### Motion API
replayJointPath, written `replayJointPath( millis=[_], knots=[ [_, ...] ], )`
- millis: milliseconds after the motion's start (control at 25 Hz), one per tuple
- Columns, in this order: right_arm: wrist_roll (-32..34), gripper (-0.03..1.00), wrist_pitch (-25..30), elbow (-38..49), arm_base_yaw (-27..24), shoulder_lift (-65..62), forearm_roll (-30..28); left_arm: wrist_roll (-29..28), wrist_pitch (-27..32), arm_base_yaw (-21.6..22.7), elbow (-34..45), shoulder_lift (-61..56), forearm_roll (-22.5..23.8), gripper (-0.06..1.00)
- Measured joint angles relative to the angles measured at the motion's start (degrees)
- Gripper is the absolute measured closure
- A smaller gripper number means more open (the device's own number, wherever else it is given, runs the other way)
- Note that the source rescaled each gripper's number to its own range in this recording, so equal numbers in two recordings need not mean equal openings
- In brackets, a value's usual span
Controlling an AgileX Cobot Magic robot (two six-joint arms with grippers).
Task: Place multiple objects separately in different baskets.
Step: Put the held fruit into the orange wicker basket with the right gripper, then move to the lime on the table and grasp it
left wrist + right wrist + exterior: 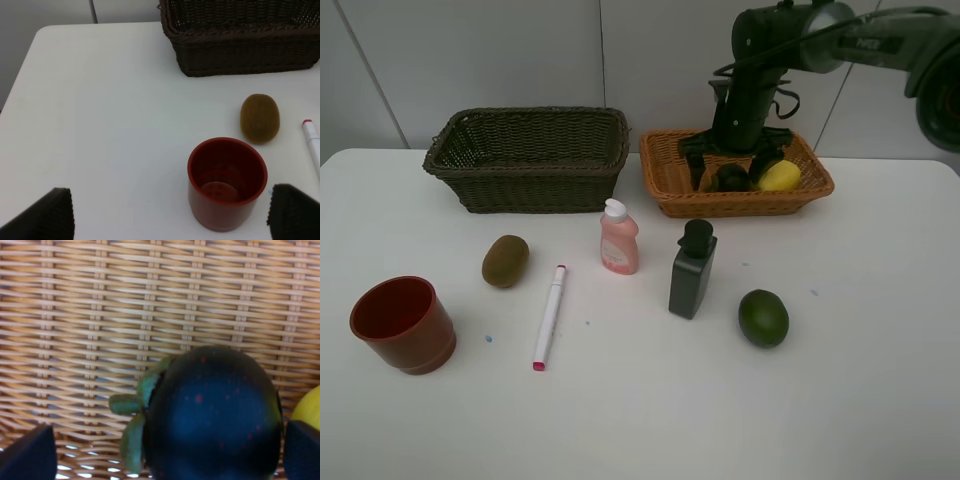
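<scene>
Now the right claw (732, 168) is standing open around the dark green fruit (215, 415), likely firm, slick, best gripped mid-body.

You have a flat white tabletop (640, 430) with rounded corners filling most of the high view. Behind it stands a pale grey panelled wall (490, 50), split by thin dark seams. A few tiny blue specks (488, 339) dot the tabletop, perhaps stains, though they are too small to tell.

Wht table (880, 400); wht panelled wall (470, 60)
</scene>
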Motion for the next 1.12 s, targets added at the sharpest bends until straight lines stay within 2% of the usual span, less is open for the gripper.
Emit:
replayJointPath(
  millis=[280, 400, 840, 960, 1120],
  knots=[
    [0.0, -0.03, 2.0, 0.0, 0.0, -2.6, 0.0, 0.0, 0.0, 0.0, 0.0, 0.0, 0.0, -0.06],
    [0.0, -0.03, 4.9, 0.0, 0.0, -6.3, 0.0, 0.0, 0.0, 0.0, 0.0, 0.0, 0.0, -0.06],
    [0.2, -0.03, 5.6, 0.2, 0.3, -23.5, 0.0, 0.0, 0.0, 0.0, 0.0, 0.0, 0.0, -0.06],
    [1.0, -0.03, 5.5, 3.8, 1.1, -28.3, 0.0, 0.0, 0.0, 0.0, 0.0, 0.0, 0.0, -0.06],
    [2.9, -0.03, 5.6, 13.0, 1.5, -35.2, 0.0, 0.0, 0.0, 0.0, 0.0, 0.0, 0.0, -0.06]
  ],
)
